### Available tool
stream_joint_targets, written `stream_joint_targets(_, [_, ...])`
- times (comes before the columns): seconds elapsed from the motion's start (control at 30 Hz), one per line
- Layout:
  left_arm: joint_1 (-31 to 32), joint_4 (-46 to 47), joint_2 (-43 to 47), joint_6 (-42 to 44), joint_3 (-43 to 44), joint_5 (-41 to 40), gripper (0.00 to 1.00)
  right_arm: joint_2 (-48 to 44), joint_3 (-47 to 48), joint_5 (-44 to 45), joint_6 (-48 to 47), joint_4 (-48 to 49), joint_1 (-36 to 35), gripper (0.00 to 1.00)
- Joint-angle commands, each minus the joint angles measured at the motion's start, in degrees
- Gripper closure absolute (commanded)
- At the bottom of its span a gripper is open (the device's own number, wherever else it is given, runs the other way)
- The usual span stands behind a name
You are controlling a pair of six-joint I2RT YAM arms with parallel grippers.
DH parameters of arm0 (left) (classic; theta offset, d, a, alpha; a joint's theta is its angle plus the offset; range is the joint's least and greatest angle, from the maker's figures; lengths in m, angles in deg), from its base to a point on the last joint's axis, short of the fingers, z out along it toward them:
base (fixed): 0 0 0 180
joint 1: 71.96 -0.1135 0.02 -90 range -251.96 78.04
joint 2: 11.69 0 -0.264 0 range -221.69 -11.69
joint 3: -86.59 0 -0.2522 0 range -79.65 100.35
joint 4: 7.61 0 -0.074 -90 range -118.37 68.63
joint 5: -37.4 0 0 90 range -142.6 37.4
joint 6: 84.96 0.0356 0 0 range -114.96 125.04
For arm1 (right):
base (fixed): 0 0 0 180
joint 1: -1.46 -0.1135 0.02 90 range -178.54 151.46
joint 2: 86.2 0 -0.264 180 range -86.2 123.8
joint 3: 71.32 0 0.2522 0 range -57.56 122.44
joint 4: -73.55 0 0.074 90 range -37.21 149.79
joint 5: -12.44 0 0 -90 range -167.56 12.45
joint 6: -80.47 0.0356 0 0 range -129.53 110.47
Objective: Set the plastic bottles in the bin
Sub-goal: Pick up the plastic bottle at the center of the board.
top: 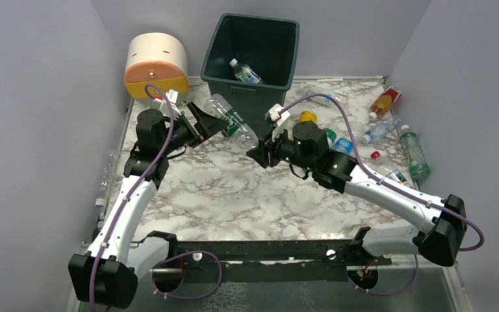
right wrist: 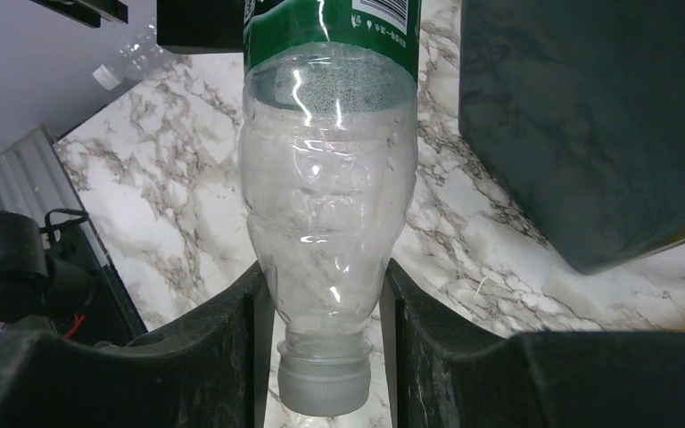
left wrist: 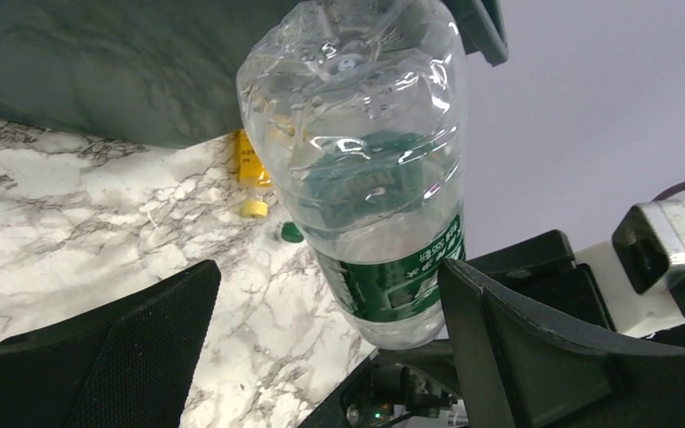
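Observation:
A clear plastic bottle with a green label (top: 232,121) hangs in the air in front of the dark green bin (top: 284,45). My right gripper (top: 260,153) is shut on its neck, just above the white cap (right wrist: 325,389); the body (right wrist: 325,196) points away from it. My left gripper (top: 203,125) is open at the bottle's other end. In the left wrist view the bottle (left wrist: 375,178) sits between the wide-apart fingers (left wrist: 535,357), close to the right one. One bottle (top: 244,71) lies inside the bin.
Several bottles lie at the right: orange (top: 384,102), clear with blue label (top: 380,130), green (top: 414,153), one with a red cap (top: 384,162). A cream and orange drawer unit (top: 156,65) stands left of the bin. A bottle (top: 107,170) lies at the left edge.

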Motion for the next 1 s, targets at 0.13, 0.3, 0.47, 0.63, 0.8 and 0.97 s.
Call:
stream_joint_targets(0.13, [-0.25, 12.0, 2.28, -8.98, -3.79, -3.13, 0.01, 1.78, 3.09, -5.39, 2.27, 2.9, -1.08, 0.62])
stream_joint_targets(0.3, [-0.22, 15.18, 1.73, -11.44, -5.37, -2.29, 0.01, 2.56, 3.31, -5.69, 2.65, 3.75, -1.97, 0.62])
stream_joint_targets(0.47, [-0.3, 15.92, 1.57, -11.94, -5.8, -2.3, 0.04, 3.44, 3.35, -6.02, 2.89, 4.17, -2.82, 0.62])
stream_joint_targets(0.63, [-0.23, 16.12, 1.21, -12.38, -5.49, -1.68, 0.26, 4.06, 3.09, -4.91, 3.01, 4.25, -3.21, 0.6])
stream_joint_targets(0.8, [-0.22, 14.68, 0.76, -11.7, -4.41, -1.24, 0.48, 4.04, 3.24, -3.95, 3.05, 3.77, -3.19, 0.54])
stream_joint_targets(0.97, [-0.23, 14.07, -0.16, -10.85, -2.34, -1.11, 0.48, 2.43, 4.6, -2.83, 3.11, 1.41, -3.16, 0.32])
